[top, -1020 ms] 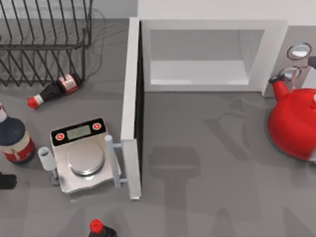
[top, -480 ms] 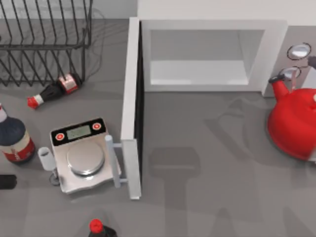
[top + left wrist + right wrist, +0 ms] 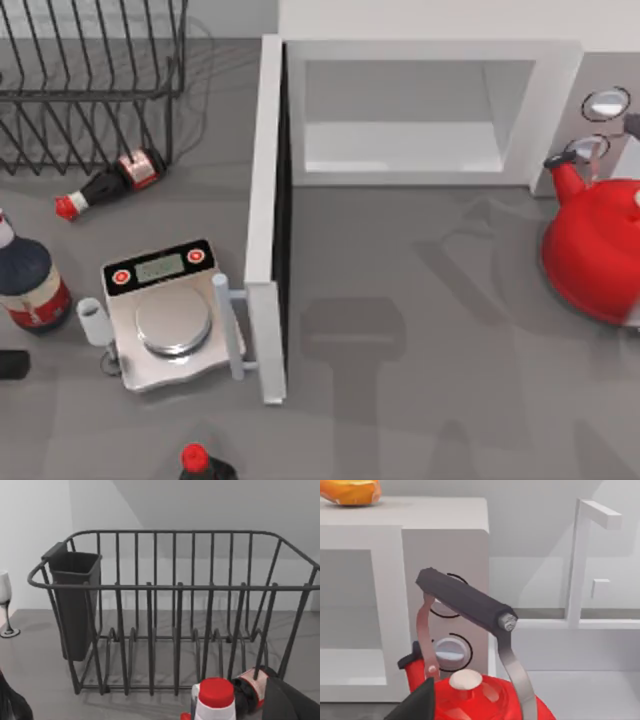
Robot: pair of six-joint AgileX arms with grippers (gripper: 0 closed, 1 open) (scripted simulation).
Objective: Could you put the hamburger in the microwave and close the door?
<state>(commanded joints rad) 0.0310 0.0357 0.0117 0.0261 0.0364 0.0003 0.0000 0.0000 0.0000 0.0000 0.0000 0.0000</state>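
Microwave: smooth matt white casing, plastic-looking; door same finish. Tabletop: flat matt grey. Kettle at right edge: glossy red body; in the right wrist view a brushed-metal handle bracket with matt black grip. Scale, lower left: silvery metal, satin sheen. Dish rack, upper left: thin dark wire.

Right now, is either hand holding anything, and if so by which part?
Neither hand is holding anything. The microwave stands empty with its door swung open, and nothing on the table looks gripped.
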